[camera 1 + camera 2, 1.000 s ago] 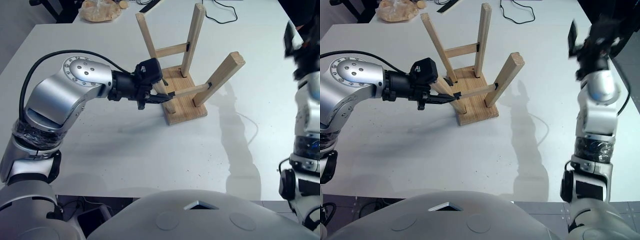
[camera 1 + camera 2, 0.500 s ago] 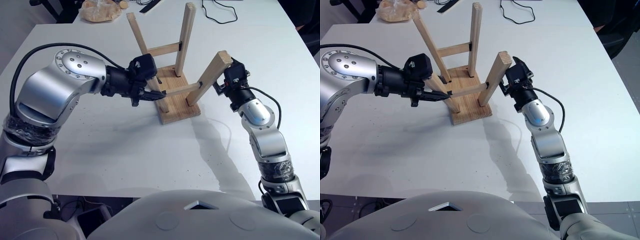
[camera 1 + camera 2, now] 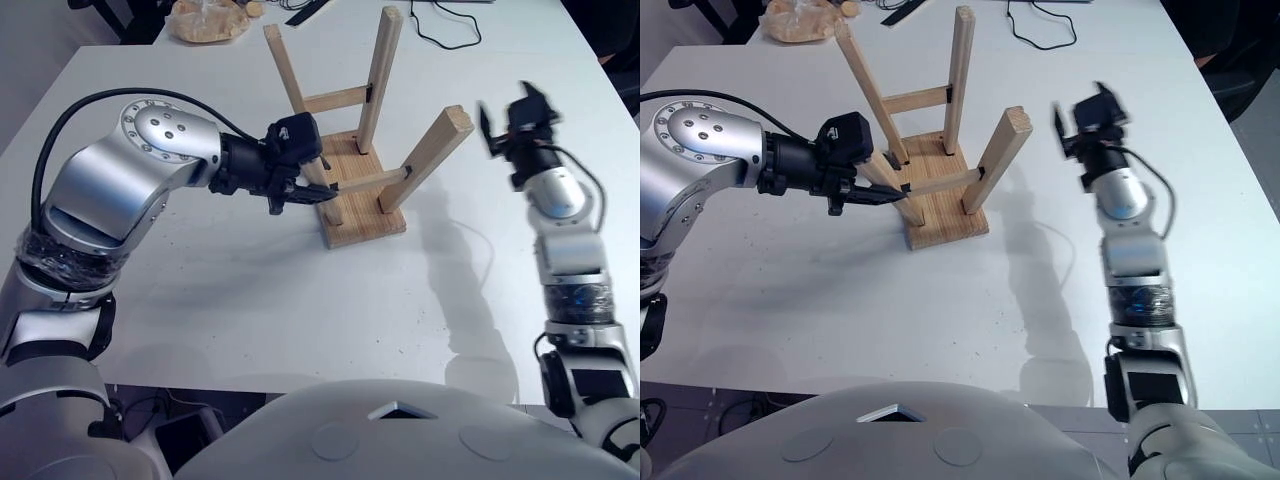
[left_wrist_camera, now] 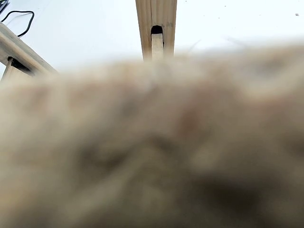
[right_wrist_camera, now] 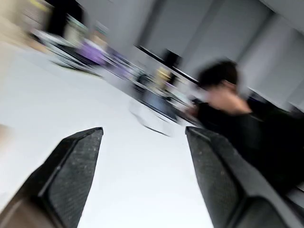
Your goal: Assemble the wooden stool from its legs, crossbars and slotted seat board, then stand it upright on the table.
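Mid-tabletop, left end effector (image 3: 316, 193) is clamping a stool leg (image 3: 335, 211); right end effector (image 3: 515, 116) at 3 o'clock is hanging open; tugging risks unseating the leaning leg (image 3: 430, 160).

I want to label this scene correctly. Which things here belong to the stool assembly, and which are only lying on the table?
For the job:
- seat board, lying flat
- legs, pointing up
- crossbars
- left gripper, at one leg
- right gripper, open, in the air to one side

Lying about:
- bag and black cable, at the far edge of the table
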{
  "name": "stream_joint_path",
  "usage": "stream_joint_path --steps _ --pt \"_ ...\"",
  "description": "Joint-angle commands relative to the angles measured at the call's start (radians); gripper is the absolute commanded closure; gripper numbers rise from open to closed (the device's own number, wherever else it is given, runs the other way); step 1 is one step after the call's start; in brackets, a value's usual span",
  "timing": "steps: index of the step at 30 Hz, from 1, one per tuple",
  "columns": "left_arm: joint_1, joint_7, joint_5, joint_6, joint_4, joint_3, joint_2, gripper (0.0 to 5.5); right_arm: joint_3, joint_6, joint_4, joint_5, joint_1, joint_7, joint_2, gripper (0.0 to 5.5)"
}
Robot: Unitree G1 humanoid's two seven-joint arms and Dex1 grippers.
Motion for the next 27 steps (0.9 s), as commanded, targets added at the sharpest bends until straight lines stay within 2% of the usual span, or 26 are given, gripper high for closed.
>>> stream_joint_path --steps 1,3,4,8,9,14,16,22,27 --pt "0.088 -0.038 -0.014 0.04 0.016 -0.107 -0.022 3.46 0.311 0.16 -0.343 0.13 0.04 0.133 0.162 2.29" --pt "0.083 -0.037 -0.026 0.046 0.009 -0.101 -0.037 3.46 0.372 0.246 -0.429 0.185 0.02 0.154 0.196 2.29" --pt "0.08 -0.037 -0.035 0.048 0.004 -0.094 -0.044 3.46 0.363 0.261 -0.429 0.193 0.014 0.159 0.193 2.29" --pt "0.088 -0.04 -0.106 0.085 -0.021 -0.03 -0.074 3.46 0.228 0.241 -0.307 0.14 0.02 0.135 0.126 2.29" --pt "0.095 -0.044 -0.143 0.112 -0.029 0.0 -0.082 3.1 0.198 0.222 -0.277 0.125 0.025 0.133 0.102 2.29" --pt "0.151 -0.021 -0.25 0.186 -0.11 0.103 -0.119 2.32 0.11 0.135 -0.136 0.093 0.054 0.14 0.029 2.29" --pt "0.194 0.027 -0.243 0.176 -0.132 0.121 -0.15 1.83 0.095 0.092 -0.061 0.073 0.048 0.137 0.017 2.29" --pt "0.293 0.157 -0.239 0.147 -0.176 0.133 -0.232 1.83 0.084 -0.006 0.086 0.031 0.038 0.138 0.0 2.29" --pt "0.345 0.255 -0.127 0.028 -0.184 0.087 -0.235 1.83 0.065 -0.063 0.17 0.011 0.025 0.143 -0.01 2.29"
